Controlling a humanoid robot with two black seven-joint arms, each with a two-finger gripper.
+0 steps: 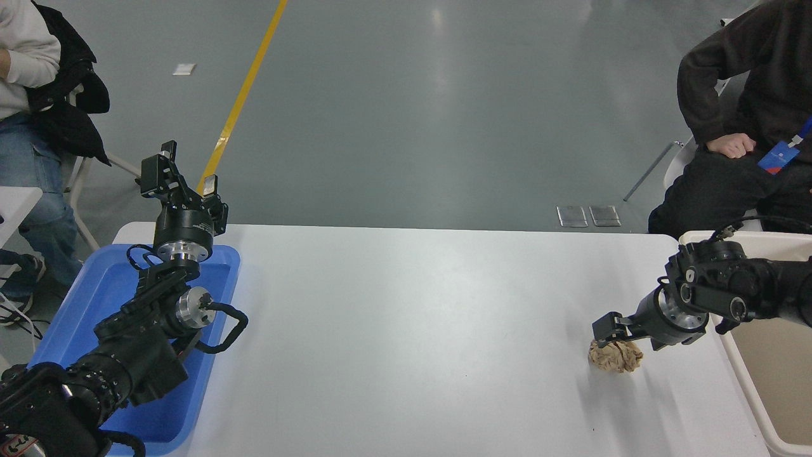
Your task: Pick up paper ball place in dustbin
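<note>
Tan paper: the paper ball (614,357) sits crumpled on the white table (412,330), over toward the right side and short of the table's right edge.
Right arm: it comes in from the right edge, crossing above the far left corner of the dustbin (755,374), wrist angled down toward the table.
Right gripper: the right gripper (625,335) is low and right on top of the paper ball, its black fingers (606,327) spread to either side of the wad's upper part.
Grip: the jaws stand apart, about as wide as the ball, and one finger looks to touch the paper while the other is partly hidden behind the wrist; nothing is clamped, the ball rests on the table.
Dustbin: beige, thick-rimmed, deep, standing at the table's right end, just beside the ball's patch of table; only its left wall and part of its inside show.
Left arm: parked at the lower left, lying over the blue tray (70,330).
Left gripper: the left gripper (181,181) points up and away past the tray's far rim, fingers open with nothing between them.
People: one person in a dark top (755,70) sits beyond the table's far right corner, a hand (731,146) resting on a thigh; another in jeans (28,158) is at the far left.
Floor: grey, with a yellow line (244,95) running diagonally.
</note>
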